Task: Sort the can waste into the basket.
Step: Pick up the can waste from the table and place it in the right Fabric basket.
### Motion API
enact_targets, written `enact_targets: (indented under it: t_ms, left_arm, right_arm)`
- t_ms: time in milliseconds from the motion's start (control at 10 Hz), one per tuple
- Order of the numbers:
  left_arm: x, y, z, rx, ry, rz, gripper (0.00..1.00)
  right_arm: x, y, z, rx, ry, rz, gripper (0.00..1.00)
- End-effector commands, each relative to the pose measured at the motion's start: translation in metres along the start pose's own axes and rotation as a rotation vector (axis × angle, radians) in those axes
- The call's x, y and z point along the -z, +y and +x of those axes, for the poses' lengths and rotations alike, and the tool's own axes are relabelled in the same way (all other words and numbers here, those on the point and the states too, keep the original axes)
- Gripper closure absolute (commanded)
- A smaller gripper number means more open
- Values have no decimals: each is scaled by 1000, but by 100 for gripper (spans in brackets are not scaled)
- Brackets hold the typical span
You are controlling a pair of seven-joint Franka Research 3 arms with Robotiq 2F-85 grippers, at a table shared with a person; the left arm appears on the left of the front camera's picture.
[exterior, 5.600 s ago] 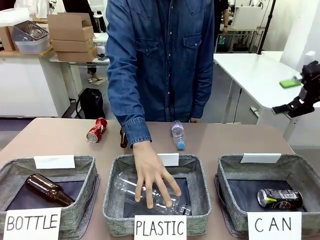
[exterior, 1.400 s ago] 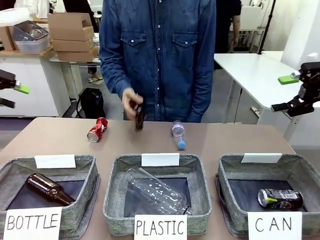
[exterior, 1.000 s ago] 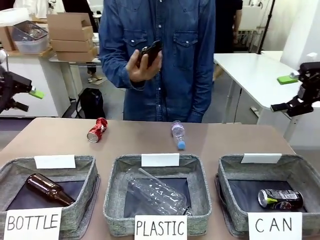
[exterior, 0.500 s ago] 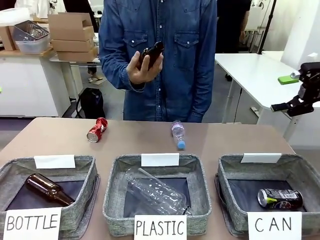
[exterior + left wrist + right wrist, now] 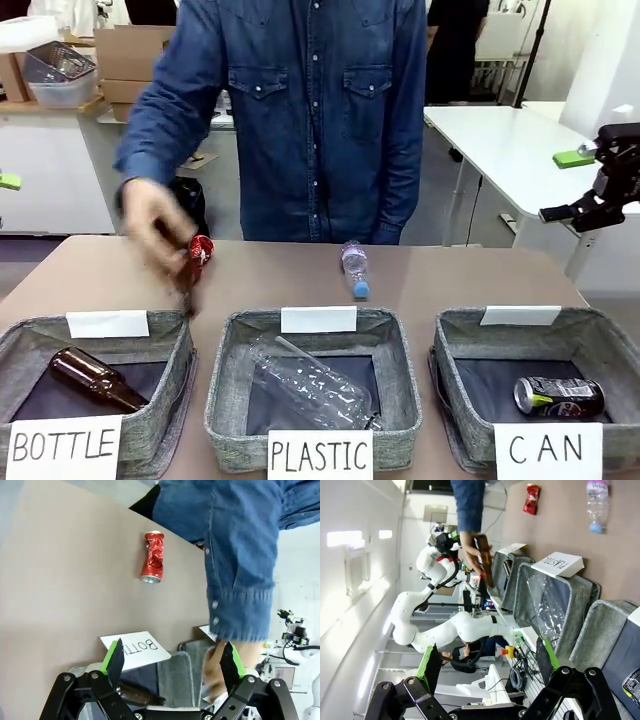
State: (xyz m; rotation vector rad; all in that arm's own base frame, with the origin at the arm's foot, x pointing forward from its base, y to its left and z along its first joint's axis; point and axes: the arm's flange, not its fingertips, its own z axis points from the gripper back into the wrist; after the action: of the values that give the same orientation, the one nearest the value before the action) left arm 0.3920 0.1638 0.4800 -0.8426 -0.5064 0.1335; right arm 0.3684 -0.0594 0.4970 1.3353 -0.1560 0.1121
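A dented red can lies on the table's far left, partly behind the person's blurred hand, which holds a brown bottle. The same red can lies well beyond my open left gripper, and it is seen again as the red can. A black can lies inside the grey basket signed "CAN". My right gripper hangs open, high off the table's right side, and shows open and empty as the right gripper. A green left pad peeks in at the left edge.
Baskets signed "BOTTLE" and "PLASTIC" stand at the front; one holds a brown bottle, the other a clear crushed bottle. A small plastic bottle lies at the table's far middle. The person stands at the far edge.
The person's hand has swung the brown bottle from chest height down and left, to just above the table by the red can. Both grippers stay open.
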Motion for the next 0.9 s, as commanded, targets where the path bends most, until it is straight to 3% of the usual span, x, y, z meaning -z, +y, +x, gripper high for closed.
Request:
enact_targets:
  t_ms: [0,100,300,600,800]
  left_arm:
    - [-58,19,0,-13,76,65,0]
    - [-88,26,-9,0,135,45,0]
    - [-133,41,-39,-58,73,-7,0]
    - [-146,52,-62,-67,42,-39,0]
    - [-143,55,-58,-66,48,-46,0]
  right_arm:
    - [-3,1,0,-20,10,-1,0]
    - [-3,1,0,-20,10,-1,0]
    - [-3,1,0,-20,10,-1,0]
    - [-3,1,0,-20,10,-1,0]
    - [-3,1,0,-20,10,-1,0]
